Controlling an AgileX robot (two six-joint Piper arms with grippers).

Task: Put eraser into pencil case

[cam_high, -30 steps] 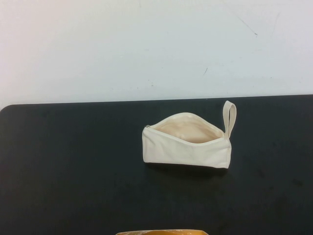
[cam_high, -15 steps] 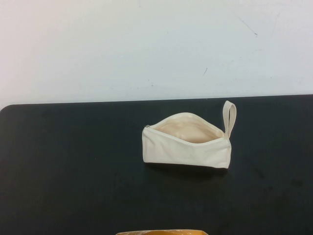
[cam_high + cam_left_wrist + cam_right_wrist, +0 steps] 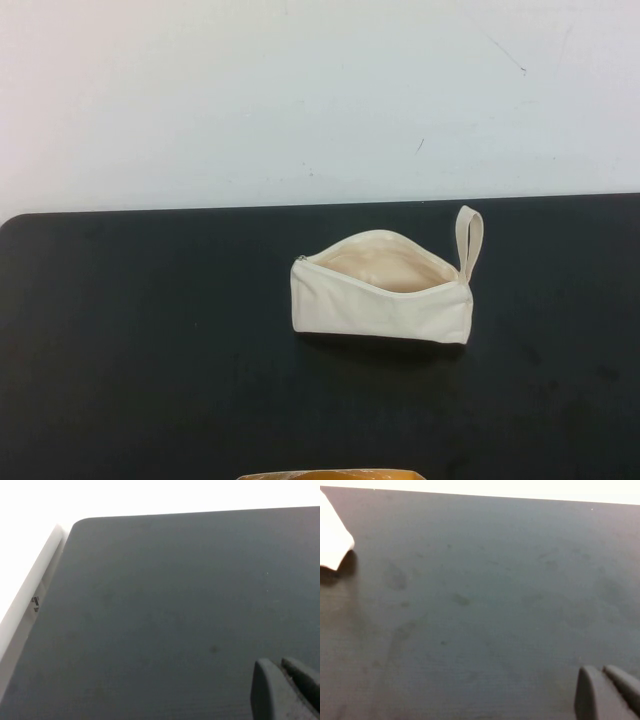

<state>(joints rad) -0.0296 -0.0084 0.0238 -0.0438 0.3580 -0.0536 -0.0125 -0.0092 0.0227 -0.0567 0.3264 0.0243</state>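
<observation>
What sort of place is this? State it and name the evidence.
Probably a lab test bench: a bare black matte tabletop against a plain white wall, holding only a cream-white fabric zip pouch, open. Left gripper and right gripper hang over bare mat.

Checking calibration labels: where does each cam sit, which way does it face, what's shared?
High: raised on robot's side, angled down at the black table and open pencil case; no arms visible.
Left wrist: over bare table; left gripper at frame edge.
Right wrist: over table; right gripper; shares the pencil case corner with high.
</observation>
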